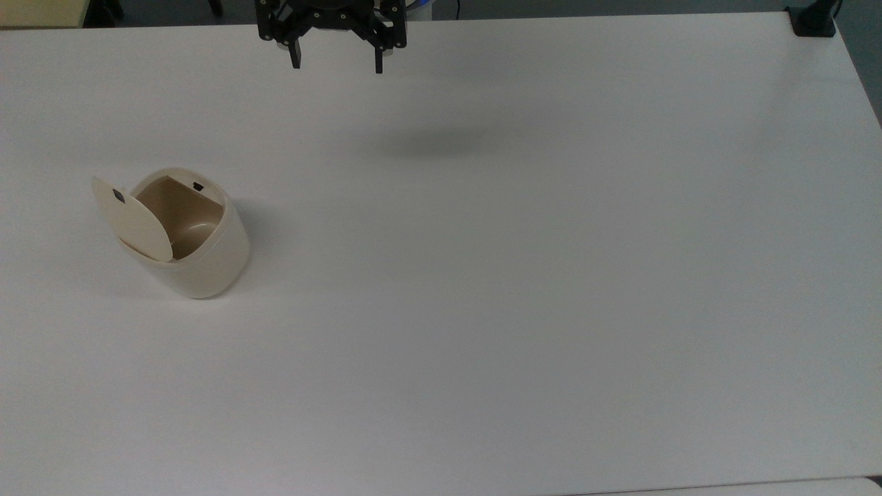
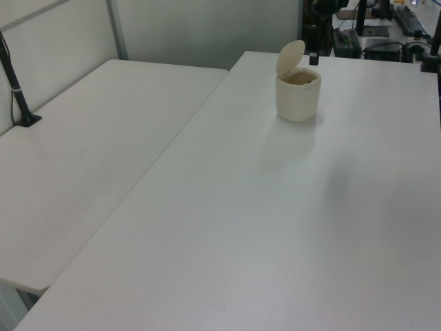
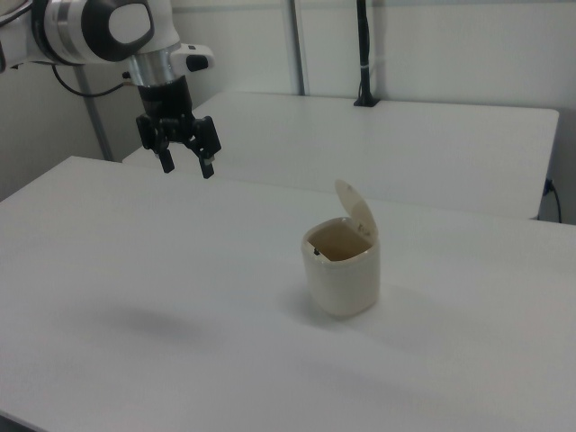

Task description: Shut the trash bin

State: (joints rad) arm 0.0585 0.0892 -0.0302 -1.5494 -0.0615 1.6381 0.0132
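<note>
- Top view is showing the white tabletop (image 1: pixel 524 289) spreading across nearly the whole picture; in the left view a second white table (image 2: pixel 89 152) is sitting just beside it on the left view's left, and in the right view another white table (image 3: pixel 396 144) is standing behind it.
- Robot arm (image 3: pixel 99 31), white with black joints, is reaching in from the right view's upper left, well above the tabletop.
- Trash bin (image 1: pixel 196 248) is standing upright on the tabletop toward the top view's left, well apart from the end effector; in the right view (image 3: pixel 344 274) it is sitting right of centre, and in the left view (image 2: pixel 298 96) it is resting near the far end of the tabletop.
- Its cream lid (image 1: pixel 132 219) is standing raised on the hinge at the top view's left side of the rim, leaving the tan inside exposed; in the right view the lid (image 3: pixel 356 212) is tilting up at the back of the bin.
- End effector (image 1: pixel 336 63) is hanging at the top edge of the top view, its two black fingers spread apart and gripping nothing; in the right view (image 3: pixel 186 164) it is pointing downward over the tabletop's far-left part, clear of the surface.
- Small black square mark (image 1: pixel 118 195) is showing near the lid's upper edge in the top view.
</note>
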